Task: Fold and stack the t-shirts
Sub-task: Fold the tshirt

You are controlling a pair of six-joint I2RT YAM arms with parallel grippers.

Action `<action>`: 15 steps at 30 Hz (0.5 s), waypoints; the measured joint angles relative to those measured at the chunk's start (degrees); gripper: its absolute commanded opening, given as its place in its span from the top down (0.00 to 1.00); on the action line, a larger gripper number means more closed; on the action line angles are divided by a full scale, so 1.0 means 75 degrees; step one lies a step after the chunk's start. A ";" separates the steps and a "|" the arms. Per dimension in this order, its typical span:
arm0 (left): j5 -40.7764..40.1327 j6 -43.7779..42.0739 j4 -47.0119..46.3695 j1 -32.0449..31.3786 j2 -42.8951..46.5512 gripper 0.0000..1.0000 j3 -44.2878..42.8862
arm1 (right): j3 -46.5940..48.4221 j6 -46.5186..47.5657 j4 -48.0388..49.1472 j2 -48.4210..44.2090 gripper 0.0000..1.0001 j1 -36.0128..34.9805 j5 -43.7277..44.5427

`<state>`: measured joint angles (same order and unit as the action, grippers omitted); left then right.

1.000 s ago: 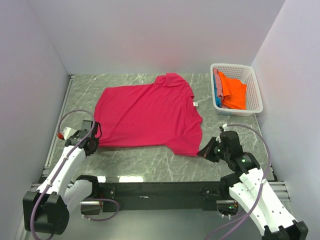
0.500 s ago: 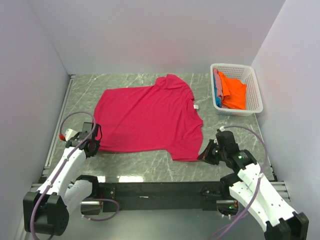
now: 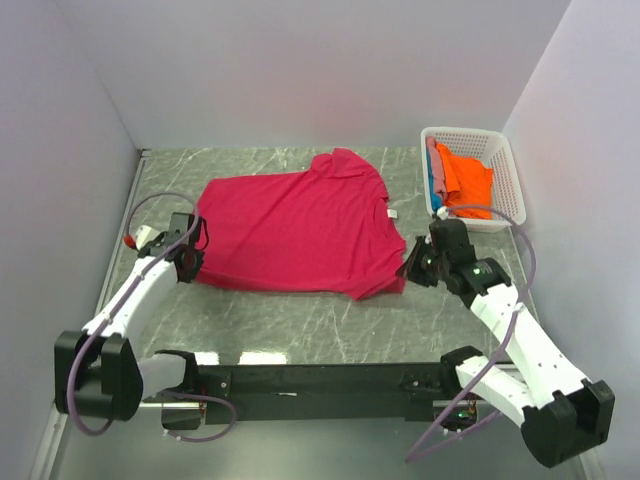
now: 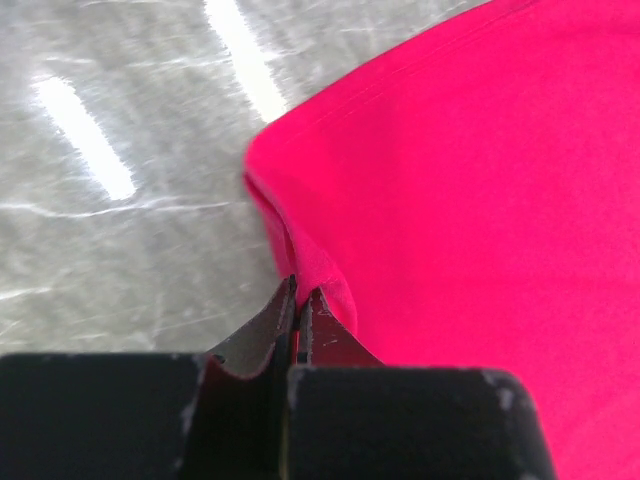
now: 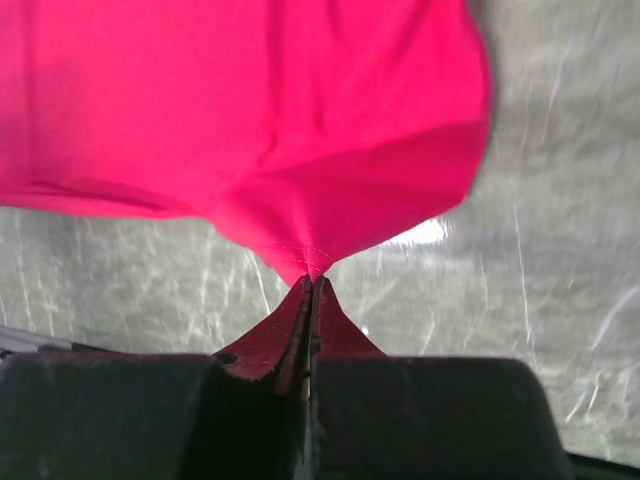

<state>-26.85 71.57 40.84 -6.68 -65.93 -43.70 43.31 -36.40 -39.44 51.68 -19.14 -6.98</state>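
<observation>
From the top view, the crimson-pink cotton t-shirt point(image 3: 300, 235) is lying spread on the grey marbled table point(image 3: 300, 325), collar pointing toward the far right. Compared with a second ago, both arms are reaching further from their bases. The left gripper point(image 3: 190, 262) and right gripper point(image 3: 413, 265) are carrying the near corners inward, so the near edge is now sitting further from the arms. This is probably the first fold beginning, though it may only be a drag. The bright orange t-shirt point(image 3: 468, 180) and the blue-teal one point(image 3: 437, 175) are waiting crumpled in the white plastic lattice basket point(image 3: 480, 222), mostly covering each other.

In the left wrist view, the jaws are pressing together on a bunched corner of pink cloth point(image 4: 480, 200), the left gripper point(image 4: 297, 290) pinching right at the hem.

In the right wrist view, the right gripper point(image 5: 312, 280) is likewise pinching a peaked corner of the shirt point(image 5: 250, 120). How much cloth lies inside either pinch is hidden.
</observation>
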 measured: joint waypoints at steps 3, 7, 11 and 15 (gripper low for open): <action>0.0003 -0.0020 -0.0119 0.0000 -0.0434 1.00 -0.0227 | 0.0507 0.0242 0.0041 0.0423 1.00 0.0172 0.0047; -0.0029 -0.0029 -0.0160 0.0000 -0.0749 1.00 -0.0490 | 0.1341 0.0565 0.0114 0.1227 1.00 0.0399 0.0070; -0.0154 -0.0029 -0.0192 0.0090 -0.0962 1.00 -0.0746 | 0.1982 0.0790 0.0184 0.1953 1.00 0.0458 0.0047; -0.0128 -0.0029 -0.0420 0.0367 -0.1370 1.00 -0.0868 | 0.2567 0.1000 0.0239 0.2745 1.00 0.0475 0.0111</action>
<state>-27.81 71.35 37.69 -3.92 -76.20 -50.22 62.57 -28.91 -37.65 72.27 -15.57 -6.15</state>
